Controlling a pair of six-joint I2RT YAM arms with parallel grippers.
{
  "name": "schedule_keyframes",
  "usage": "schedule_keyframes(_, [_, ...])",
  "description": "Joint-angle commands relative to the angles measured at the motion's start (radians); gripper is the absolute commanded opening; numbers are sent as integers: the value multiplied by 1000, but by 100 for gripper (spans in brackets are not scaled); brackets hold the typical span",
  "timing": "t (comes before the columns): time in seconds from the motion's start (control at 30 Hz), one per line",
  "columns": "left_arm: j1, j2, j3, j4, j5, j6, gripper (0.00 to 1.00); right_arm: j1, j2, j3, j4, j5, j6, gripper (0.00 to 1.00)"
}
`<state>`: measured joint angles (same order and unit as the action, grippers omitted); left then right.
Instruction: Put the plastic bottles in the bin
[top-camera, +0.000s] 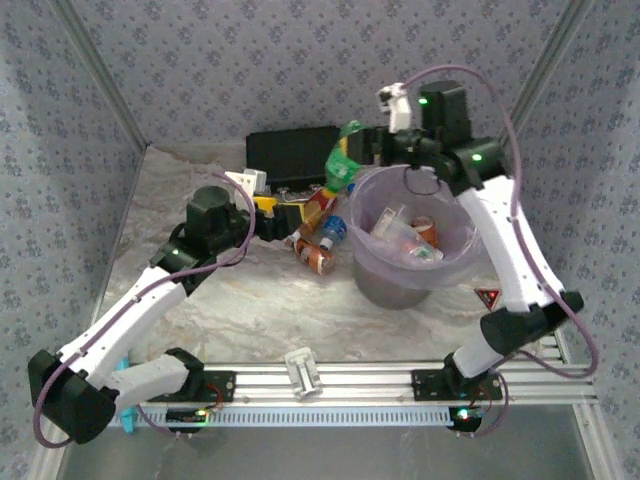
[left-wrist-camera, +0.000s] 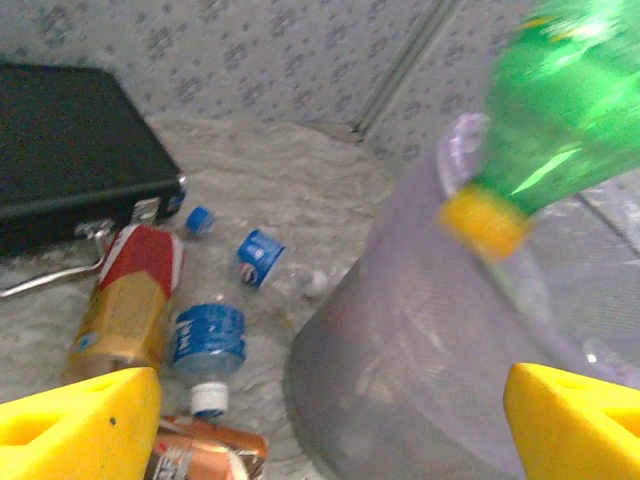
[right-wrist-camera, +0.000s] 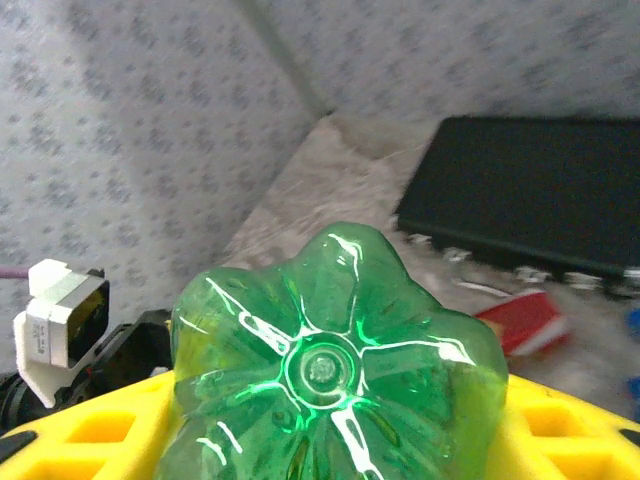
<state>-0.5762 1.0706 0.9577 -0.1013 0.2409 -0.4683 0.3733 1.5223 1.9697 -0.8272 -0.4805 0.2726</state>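
**One green bottle held at the bin's rim, at least four loose on the counter**

From above, left to right: the left arm (top-camera: 140, 300) reaches toward the middle. The left jaws stand released, wide apart with nothing between them, just beside at least four bottles lying on the counter (top-camera: 250, 290). These include a red-labelled bottle (top-camera: 315, 205), a blue-labelled bottle (top-camera: 336, 232) and an amber bottle (top-camera: 318, 258). One black case (top-camera: 293, 155) lies behind them, and one white clip block (top-camera: 303, 372) sits at the near edge. To the right stands the single bin (top-camera: 395, 290) with about three more bottles (top-camera: 425, 232) inside; the bag blurs the exact count. The right arm (top-camera: 505, 240) bends round the bin, and the right jaws are clenched on one green bottle (top-camera: 345, 160), tilted in the air at the bin's far-left rim.

The left wrist view adds the green bottle's yellow cap (left-wrist-camera: 485, 222), pointing down at the rim. It also shows the blue-labelled bottle's white cap (left-wrist-camera: 208, 398), and another blue-labelled bottle behind it. The two yellow fingers (left-wrist-camera: 80, 425) sit far apart at the bottom corners.

The right wrist view alone shows the green bottle's ribbed base (right-wrist-camera: 325, 370), pressed between yellow fingers (right-wrist-camera: 90, 430) on both sides.
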Motion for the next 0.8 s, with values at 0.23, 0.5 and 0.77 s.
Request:
schedule_keyframes(0.23, [-8, 175, 80, -213, -187, 22, 85, -227, -194, -30, -318, 337, -190, 47])
schedule_keyframes(0.5, [-13, 264, 105, -252, -208, 16, 87, -221, -142, -77, -383, 509, -307, 46])
schedule_keyframes(0.77, [-14, 319, 131, -263, -219, 19, 87, -124, -13, -89, -465, 609, -437, 38])
